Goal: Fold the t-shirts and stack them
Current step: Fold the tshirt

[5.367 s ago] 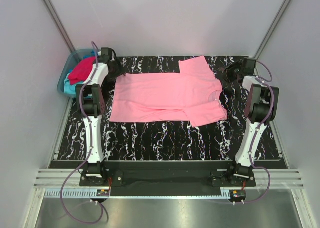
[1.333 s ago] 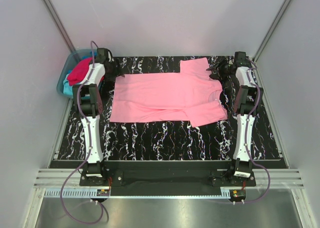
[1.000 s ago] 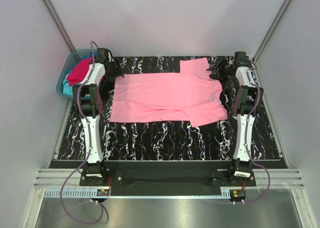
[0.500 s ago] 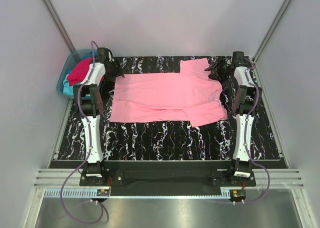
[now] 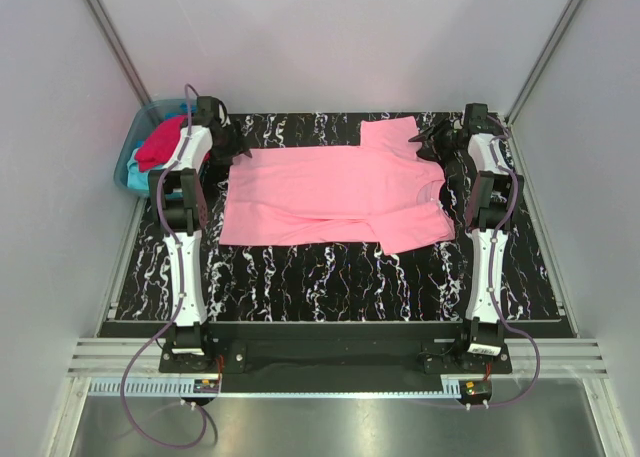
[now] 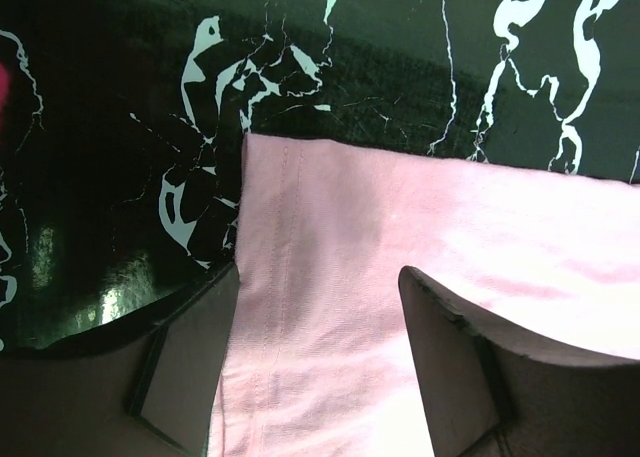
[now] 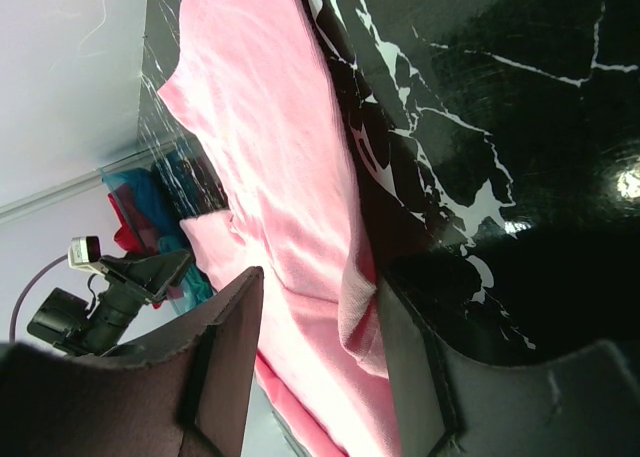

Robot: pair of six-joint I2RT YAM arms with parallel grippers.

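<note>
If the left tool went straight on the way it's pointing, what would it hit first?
Probably the hem corner of the pink t-shirt, which lies between the fingers of the open left tool; the table is just beneath.

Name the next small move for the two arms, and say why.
Probably shut both tools on the cloth: the left tool stands open astride the hem corner of the pink t-shirt, and the right tool stands open astride its sleeve edge, neither gripping yet.
</note>
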